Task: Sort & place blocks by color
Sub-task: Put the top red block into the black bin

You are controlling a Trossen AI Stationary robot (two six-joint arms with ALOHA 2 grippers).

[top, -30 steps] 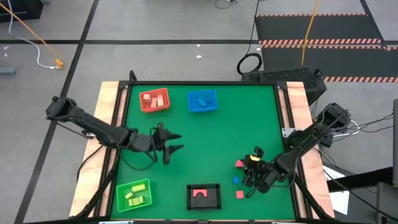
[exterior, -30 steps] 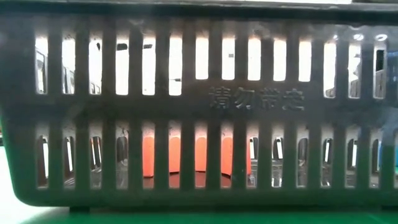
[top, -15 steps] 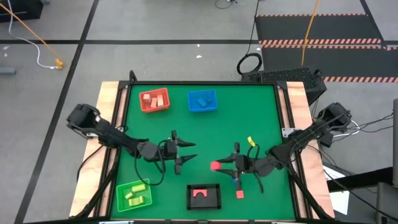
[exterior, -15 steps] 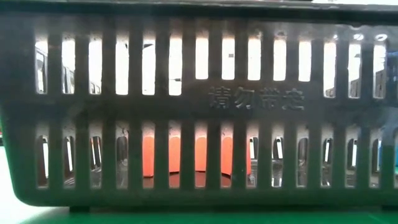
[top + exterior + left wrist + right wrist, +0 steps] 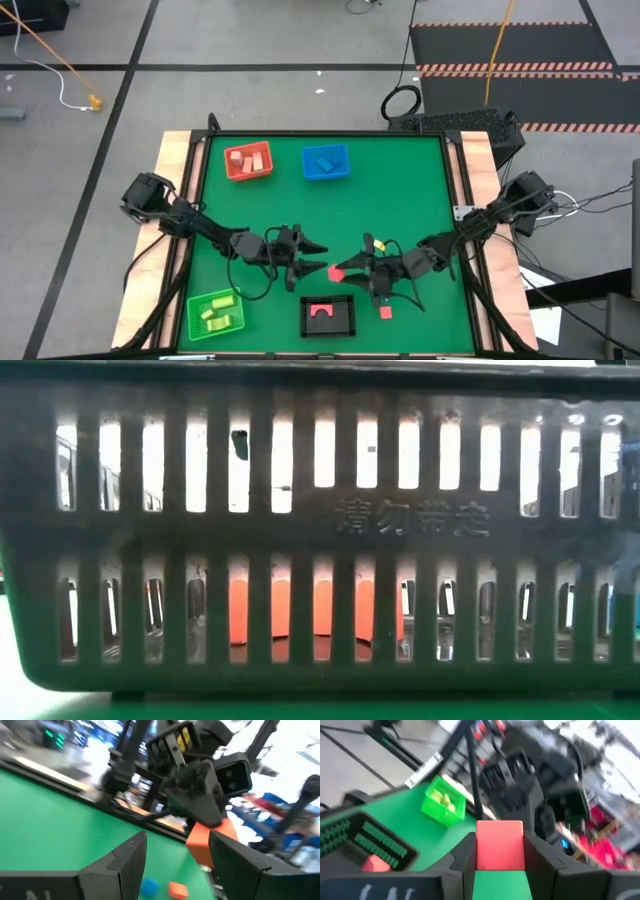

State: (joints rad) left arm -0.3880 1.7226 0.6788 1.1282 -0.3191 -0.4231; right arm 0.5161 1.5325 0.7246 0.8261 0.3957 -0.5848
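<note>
Right gripper (image 5: 340, 269) pinches red block (image 5: 500, 845) mid-table, tip to tip with left gripper (image 5: 316, 256), fingers spread (apparent handover). Black basket (image 5: 328, 316) sits just below both claws. Judgement: left should close squarely on block before right lets go.

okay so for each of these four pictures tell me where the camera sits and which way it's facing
High view: overhead, straight down on the table; both arms show.
Low view: table height, against the black basket; no arm identifiable.
Left wrist view: behind the open left end effector, facing the right arm.
Right wrist view: behind the right end effector gripping the red block.
Shared: that block appears in both wrist views.
</note>
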